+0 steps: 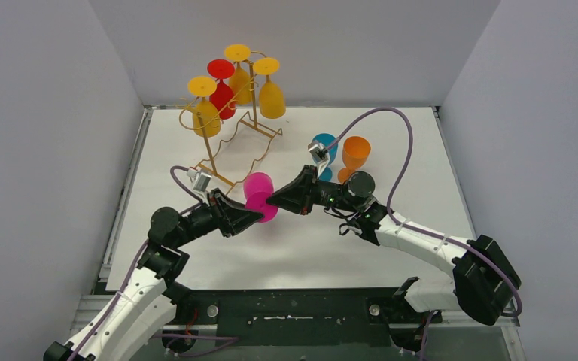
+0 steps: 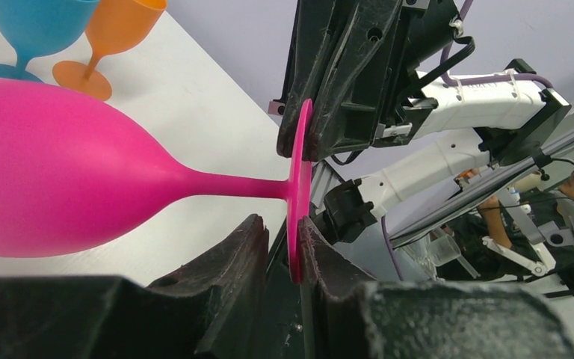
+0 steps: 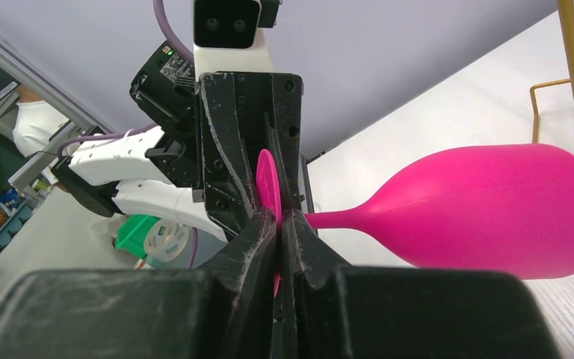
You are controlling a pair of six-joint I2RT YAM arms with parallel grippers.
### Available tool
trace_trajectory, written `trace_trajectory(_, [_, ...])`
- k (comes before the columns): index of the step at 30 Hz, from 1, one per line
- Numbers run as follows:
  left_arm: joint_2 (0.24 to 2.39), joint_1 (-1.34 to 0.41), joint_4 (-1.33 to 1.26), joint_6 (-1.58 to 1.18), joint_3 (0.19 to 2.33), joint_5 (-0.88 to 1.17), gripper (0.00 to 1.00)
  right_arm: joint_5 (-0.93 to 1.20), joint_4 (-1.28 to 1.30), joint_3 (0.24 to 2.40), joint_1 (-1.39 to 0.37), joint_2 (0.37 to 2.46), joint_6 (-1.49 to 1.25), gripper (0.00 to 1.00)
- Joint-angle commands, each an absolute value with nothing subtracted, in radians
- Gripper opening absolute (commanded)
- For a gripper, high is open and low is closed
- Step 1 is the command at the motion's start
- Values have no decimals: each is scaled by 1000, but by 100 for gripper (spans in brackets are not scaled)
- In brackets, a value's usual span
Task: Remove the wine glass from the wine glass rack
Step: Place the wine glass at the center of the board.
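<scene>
tbh the pink wine glass (image 3: 493, 209) was judged light, stiff, slick plastic, best held by the foot: pinched tight by the right gripper (image 3: 278, 218), loosely straddled by the left gripper (image 2: 282, 228).

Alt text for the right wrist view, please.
The right gripper is shut on the foot of a pink wine glass held sideways, bowl to the right. The left gripper straddles the same foot opposite, jaws slightly apart.
</scene>
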State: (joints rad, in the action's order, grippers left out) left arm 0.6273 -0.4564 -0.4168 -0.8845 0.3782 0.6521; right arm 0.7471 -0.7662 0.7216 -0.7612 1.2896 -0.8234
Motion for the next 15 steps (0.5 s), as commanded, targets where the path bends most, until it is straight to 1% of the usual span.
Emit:
trace_trajectory(1, [634,-463,-399,-839,422,695,18,727,-882,718,-770,1259,-799,0])
trace_trajectory(5, [627,-463,-401,-829,424,700,1,723,-890,712,-770,1258,-801,0])
trace_trajectory(7, [620,-463,-398,-823,422,693,0,725,-891,711,-770,1258,-801,2])
trace_trajectory(8, [617,-463,-400,-821,420,692,0,727,-890,711,-770,1258,-801,5])
trace_trajectory(13, [601,-465,-397,-785,407,700,0,729,-884,713,-769,1244,-791,33])
trace_trajectory(15, [587,-465,-337,-716,406,698,0,729,-870,719,-767,1232,-785,43])
